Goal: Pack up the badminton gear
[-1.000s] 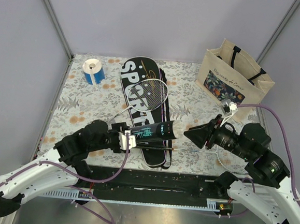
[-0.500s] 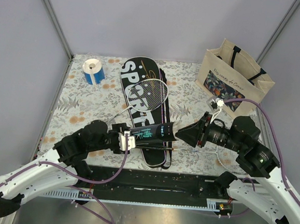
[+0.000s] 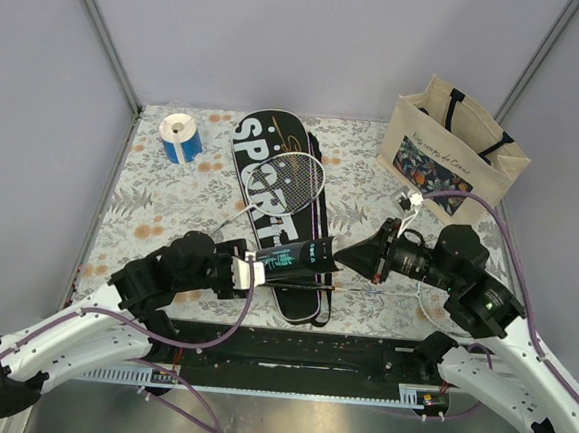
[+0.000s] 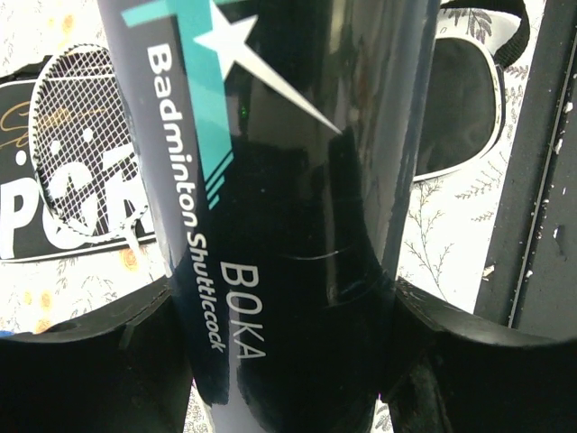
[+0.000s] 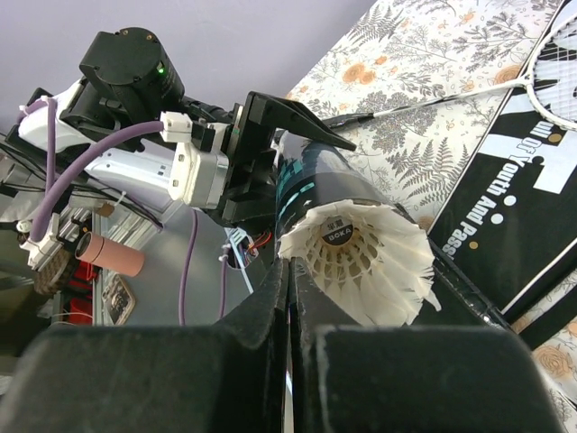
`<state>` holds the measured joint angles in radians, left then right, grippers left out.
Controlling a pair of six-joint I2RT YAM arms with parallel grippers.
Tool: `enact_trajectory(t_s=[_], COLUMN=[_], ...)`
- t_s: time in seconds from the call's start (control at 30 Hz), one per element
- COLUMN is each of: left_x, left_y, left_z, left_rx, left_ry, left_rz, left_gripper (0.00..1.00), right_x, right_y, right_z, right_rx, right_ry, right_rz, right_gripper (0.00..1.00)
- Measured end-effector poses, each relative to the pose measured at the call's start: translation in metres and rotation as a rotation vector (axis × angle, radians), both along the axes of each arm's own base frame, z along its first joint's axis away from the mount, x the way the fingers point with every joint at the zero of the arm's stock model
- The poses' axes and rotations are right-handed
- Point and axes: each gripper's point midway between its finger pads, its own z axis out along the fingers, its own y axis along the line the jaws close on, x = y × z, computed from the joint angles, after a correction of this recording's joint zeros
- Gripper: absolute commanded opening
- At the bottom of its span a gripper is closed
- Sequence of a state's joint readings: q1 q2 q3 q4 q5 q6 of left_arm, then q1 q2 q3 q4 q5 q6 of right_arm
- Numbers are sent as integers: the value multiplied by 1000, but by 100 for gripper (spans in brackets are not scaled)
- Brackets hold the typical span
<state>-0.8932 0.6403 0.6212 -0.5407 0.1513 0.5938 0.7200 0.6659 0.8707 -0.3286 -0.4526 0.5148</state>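
Right claw (image 5: 287,271) pinched shut, arm stretched level leftward to shuttlecock (image 5: 361,262) in tube (image 3: 301,256) mouth; left claw (image 4: 288,307) clamping tube.

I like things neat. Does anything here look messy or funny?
A shuttlecock sits at the mouth of the black tube, feathers looking wider than the opening, so it isn't tucked inside. The left hand holds the tube; the right hand, shut, is right beside the shuttlecock.
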Motion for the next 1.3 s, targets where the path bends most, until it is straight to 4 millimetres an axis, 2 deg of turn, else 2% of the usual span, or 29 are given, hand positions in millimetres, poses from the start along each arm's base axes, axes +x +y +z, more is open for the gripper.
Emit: enact_trajectory(t_s=[0.33, 0.53, 0.87, 0.97, 1.17, 1.3], left_x=[-1, -2, -2, -2, -2, 0], left_y=[2, 3, 3, 3, 2, -2], left_z=[0, 7, 6, 6, 7, 16], left_rx=[-5, -28, -28, -29, -31, -63], left_ry=[11, -6, -4, -3, -11, -35], left_rz=[13, 13, 14, 14, 7, 1], left_gripper=[0, 0, 0, 0, 0, 0], right_x=[9, 8, 11, 11, 14, 14], right_y=[17, 22, 29, 32, 28, 14], right_z=[-14, -8, -9, -9, -14, -2], right_rx=[17, 57, 73, 77, 49, 33], right_ry=[56, 52, 89, 101, 130, 118], right_rz=[34, 53, 68, 78, 38, -32], right_gripper=[0, 0, 4, 12, 43, 52])
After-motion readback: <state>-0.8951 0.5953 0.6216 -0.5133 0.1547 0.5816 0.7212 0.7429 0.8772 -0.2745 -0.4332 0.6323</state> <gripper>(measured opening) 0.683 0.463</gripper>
